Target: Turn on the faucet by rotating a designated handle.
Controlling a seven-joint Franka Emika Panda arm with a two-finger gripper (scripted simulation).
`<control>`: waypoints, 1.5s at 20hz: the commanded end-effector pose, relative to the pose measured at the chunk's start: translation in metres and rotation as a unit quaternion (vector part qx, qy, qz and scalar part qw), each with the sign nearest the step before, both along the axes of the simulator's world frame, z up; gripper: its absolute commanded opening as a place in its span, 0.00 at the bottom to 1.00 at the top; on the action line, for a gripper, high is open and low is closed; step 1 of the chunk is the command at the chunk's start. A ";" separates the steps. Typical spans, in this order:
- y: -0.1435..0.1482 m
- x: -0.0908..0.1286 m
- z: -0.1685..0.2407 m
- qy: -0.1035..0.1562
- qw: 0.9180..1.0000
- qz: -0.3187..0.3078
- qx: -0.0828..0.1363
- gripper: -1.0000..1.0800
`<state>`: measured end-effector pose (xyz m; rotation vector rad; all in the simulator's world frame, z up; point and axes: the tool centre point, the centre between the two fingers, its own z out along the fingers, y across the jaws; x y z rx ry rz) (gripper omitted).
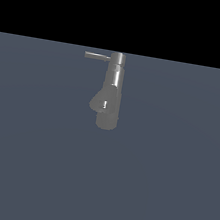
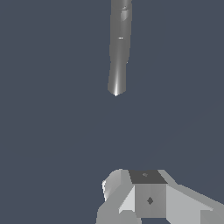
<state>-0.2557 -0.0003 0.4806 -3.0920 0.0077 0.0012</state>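
Observation:
The faucet [image 1: 111, 94] stands upright on the flat grey floor in the exterior view, a grey metallic cylinder with a stubby spout [image 1: 97, 103] bulging toward the exterior view's left. From its top cap the thin handle [image 1: 96, 56] sticks out level toward the exterior view's left. The arm does not show in that view. In the wrist view the faucet [image 2: 118, 48] is a long grey shape, well apart from my gripper [image 2: 140, 186], whose pale blocky parts fill the picture's edge. Nothing lies between the fingers; how far the jaws stand apart is unclear. I cannot make out the handle there.
A plain dark grey-blue floor [image 1: 159, 191] spreads around the faucet, ending at a black background behind it. No other objects are in view.

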 end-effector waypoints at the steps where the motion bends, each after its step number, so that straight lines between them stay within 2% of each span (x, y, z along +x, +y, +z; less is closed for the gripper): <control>1: 0.000 0.000 0.000 0.000 1.000 0.000 0.000 0.00; 10: -0.014 0.008 0.010 -0.014 0.999 -0.029 -0.005 0.00; 18: -0.013 0.013 0.011 -0.012 0.999 -0.038 0.000 0.00; 24: -0.011 0.030 0.013 -0.007 0.998 -0.067 0.011 0.00; 30: -0.008 0.060 0.013 0.003 0.993 -0.116 0.027 0.00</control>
